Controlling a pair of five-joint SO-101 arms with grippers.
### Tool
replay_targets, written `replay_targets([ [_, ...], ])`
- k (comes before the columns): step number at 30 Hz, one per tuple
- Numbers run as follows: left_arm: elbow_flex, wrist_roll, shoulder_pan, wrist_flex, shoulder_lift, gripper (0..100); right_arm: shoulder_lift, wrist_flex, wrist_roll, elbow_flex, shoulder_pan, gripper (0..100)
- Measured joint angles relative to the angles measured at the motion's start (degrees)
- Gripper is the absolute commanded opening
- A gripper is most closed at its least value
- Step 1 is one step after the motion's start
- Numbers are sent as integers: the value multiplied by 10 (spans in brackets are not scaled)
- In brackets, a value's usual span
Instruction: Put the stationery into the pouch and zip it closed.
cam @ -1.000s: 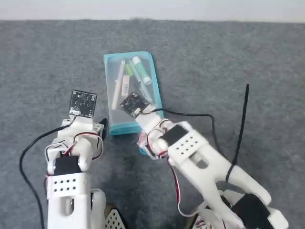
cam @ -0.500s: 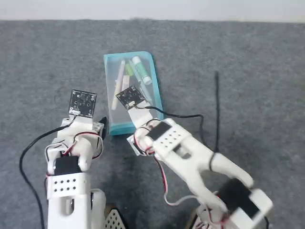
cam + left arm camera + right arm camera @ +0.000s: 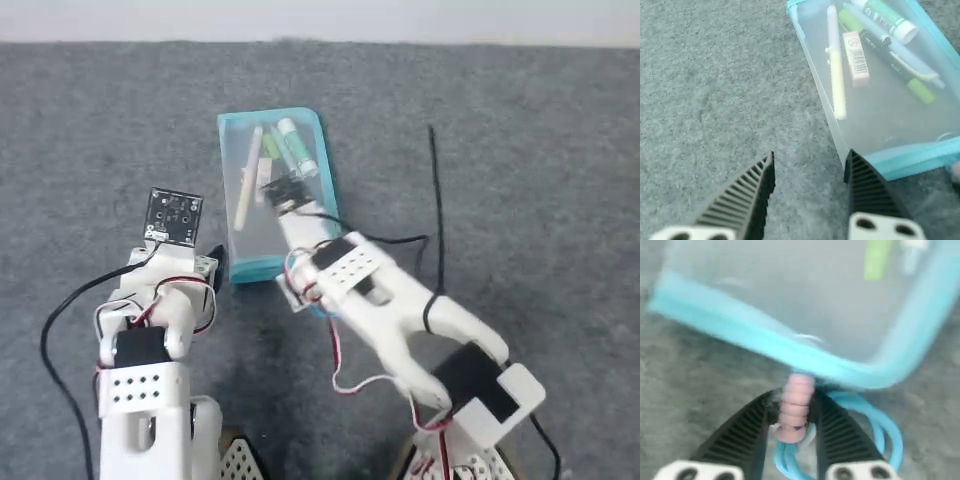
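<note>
The left gripper (image 3: 810, 167) hovers over the grey carpet (image 3: 705, 90), jaws spread with nothing between them. The pouch (image 3: 875, 125) lies just ahead of it, its edge close beside one fingertip. Inside lie a white pen (image 3: 836, 65), an eraser (image 3: 856, 56) and a green marker (image 3: 885, 17). At the pouch's near corner the right gripper (image 3: 795, 402) is clenched on the pink zipper pull (image 3: 796, 410), with a blue cord (image 3: 880, 432) looped beside its fingers.

Seen from high, the right arm (image 3: 372, 292) covers the near corner of the pouch (image 3: 240, 252); the right wrist view blurs it; the left wrist view's edge crops it.
</note>
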Motion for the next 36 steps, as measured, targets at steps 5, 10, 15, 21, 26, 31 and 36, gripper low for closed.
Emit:
replay_targets([
  [5,0,0,0,0,0,224,-81,57,33,1,68,6],
  [10,0,0,0,0,0,268,-256,119,83,1,92,6],
  [15,0,0,21,1,0,272,-374,154,114,1,94,6],
  [21,-4,0,67,32,0,273,-388,198,122,-29,94,6],
  [26,-4,14,47,11,0,273,-414,260,144,-75,94,6],
  [31,-4,17,47,7,0,273,-423,273,156,-76,94,6],
  [36,-4,17,44,7,0,273,-423,273,165,-61,95,6],
])
